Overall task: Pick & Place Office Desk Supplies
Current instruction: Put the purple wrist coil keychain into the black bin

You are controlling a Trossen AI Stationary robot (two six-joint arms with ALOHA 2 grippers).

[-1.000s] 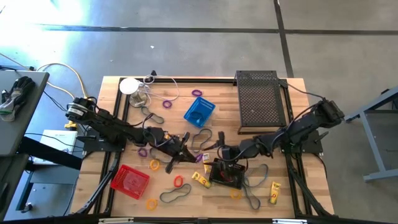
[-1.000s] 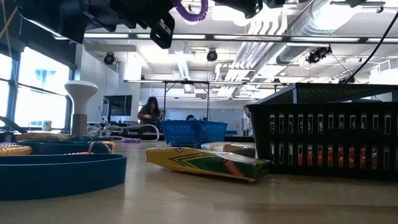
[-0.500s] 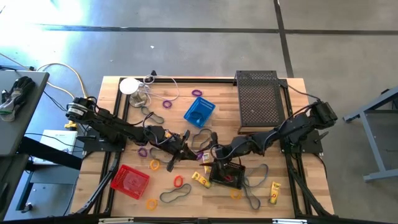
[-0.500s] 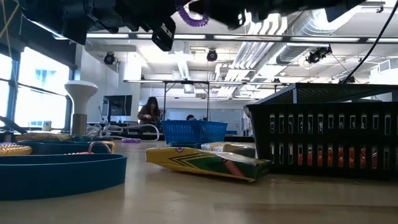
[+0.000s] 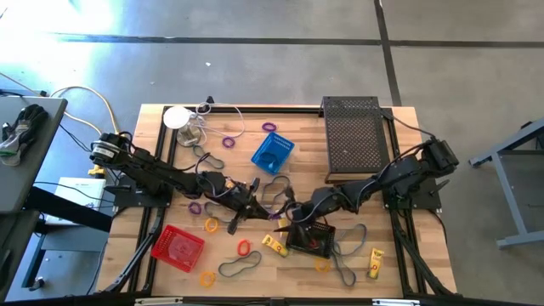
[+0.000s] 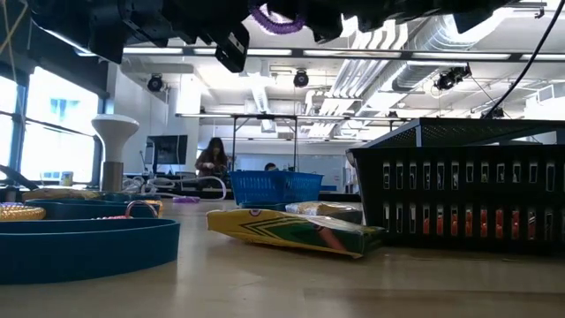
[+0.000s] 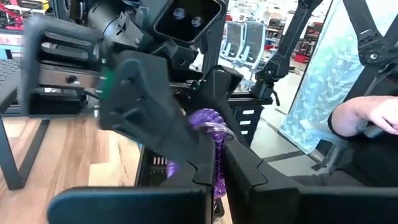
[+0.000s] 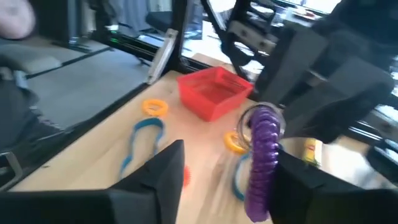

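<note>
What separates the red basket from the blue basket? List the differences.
Colour: the red basket is red, the blue basket blue. Place: the red basket sits low on the left of the high view; the blue basket sits higher, near the table's middle. Footprint: the red basket looks broader than the blue basket. Both are small mesh baskets, open side up, askew to the table's edges.

Low view cuts off both my arms at the top edge; only part of the purple ring shows under them. In my left wrist view the ring's lower end is hidden between my fingers. Right wrist view is motion-blurred; my left gripper is just a dark smear.
</note>
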